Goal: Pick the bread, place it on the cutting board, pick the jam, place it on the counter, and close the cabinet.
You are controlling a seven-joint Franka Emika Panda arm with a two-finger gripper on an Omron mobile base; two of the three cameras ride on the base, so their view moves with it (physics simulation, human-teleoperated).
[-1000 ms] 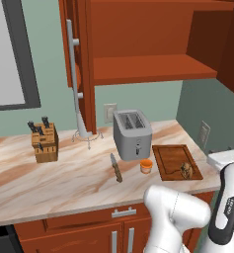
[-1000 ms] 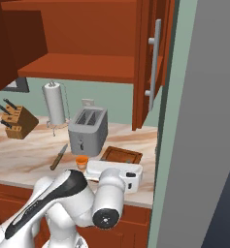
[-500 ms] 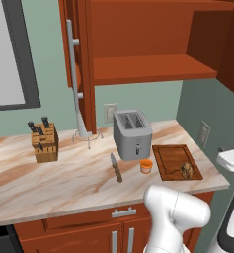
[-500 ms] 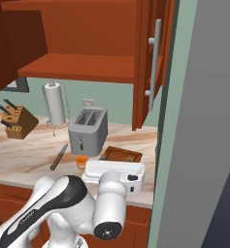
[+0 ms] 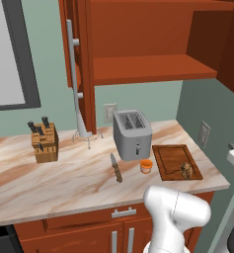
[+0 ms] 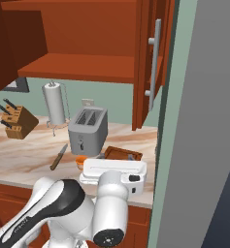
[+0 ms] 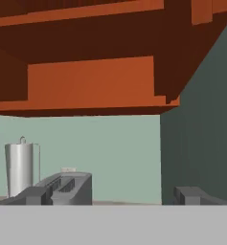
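so you've got the bread (image 5: 186, 170), a dark brown speckled lump, sitting on the cutting board (image 5: 171, 159) near its front right corner, close to the counter (image 5: 64, 180) edge. the board is tucked into the right end, with the grey-green side wall just beyond it, so not much room on that side. the jam (image 5: 146, 166), a little orange jar with a pale lid, stands on the counter just left of the board and in front of the toaster (image 5: 132, 134). a knife (image 5: 116, 167) lies left of the jar. the cabinet (image 5: 148, 44) is open, doors swung out, shelves bare. your pincer (image 7: 115, 195) is spread wide with nothing in it, level with the toaster top, looking under the cabinet.
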